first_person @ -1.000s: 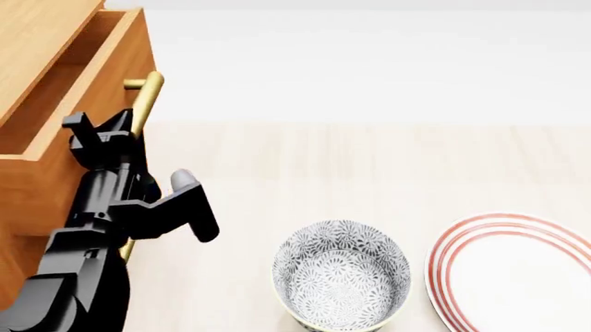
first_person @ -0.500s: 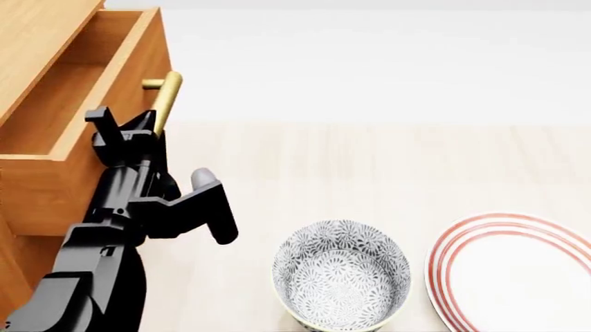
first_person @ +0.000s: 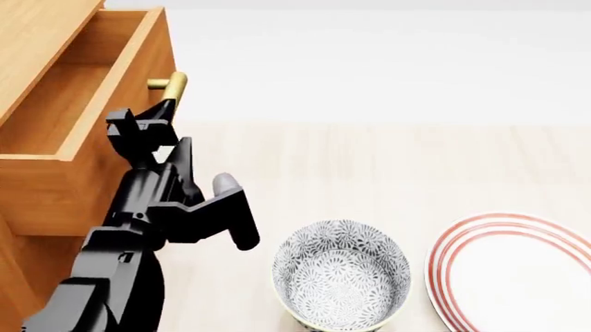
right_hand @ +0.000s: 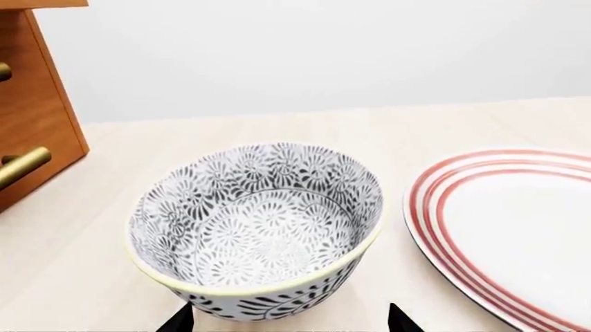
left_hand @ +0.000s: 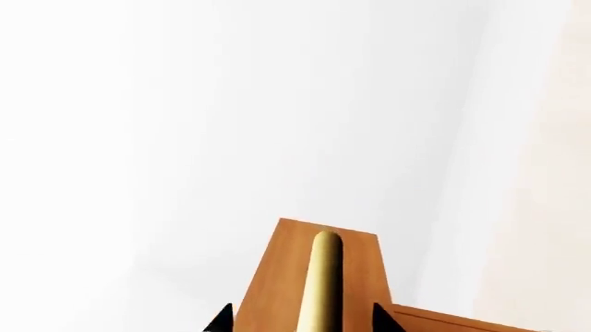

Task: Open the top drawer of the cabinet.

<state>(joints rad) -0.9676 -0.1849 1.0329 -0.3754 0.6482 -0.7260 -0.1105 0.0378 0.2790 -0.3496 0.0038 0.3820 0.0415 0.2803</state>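
At upper left the top drawer (first_person: 65,117) stands pulled out, its brass handle (first_person: 171,93) running lengthwise, the left end effector (first_person: 148,124) open around it

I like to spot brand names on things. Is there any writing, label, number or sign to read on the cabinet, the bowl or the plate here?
None: no view shows any words, numbers, labels or signs.
The cabinet is plain wood grain with a bare brass handle.
The bowl has only a grey flower pattern.
The plate has only red rings.
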